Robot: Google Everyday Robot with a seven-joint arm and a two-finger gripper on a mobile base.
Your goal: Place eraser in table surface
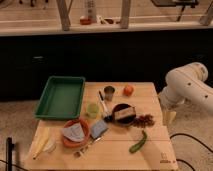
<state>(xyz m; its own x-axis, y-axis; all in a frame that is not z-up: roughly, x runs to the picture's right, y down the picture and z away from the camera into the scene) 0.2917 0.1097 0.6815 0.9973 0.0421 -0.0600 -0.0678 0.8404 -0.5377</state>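
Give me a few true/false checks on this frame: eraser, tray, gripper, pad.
1. The eraser lies in the dark bowl. True.
2. The green tray holds the orange. False: the orange sits on the table surface, right of the metal cup.
3. The gripper grips the eraser. False: it hangs open by the table's right edge, apart from the eraser.
4. The blue-grey pad lies left of the green vegetable. True.

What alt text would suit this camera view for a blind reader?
A tan-and-dark eraser lies in a dark dish on a cluttered pale wooden table, with a green tray at left. A white robot arm stands at the right, its gripper raised well above table height by the table edge.
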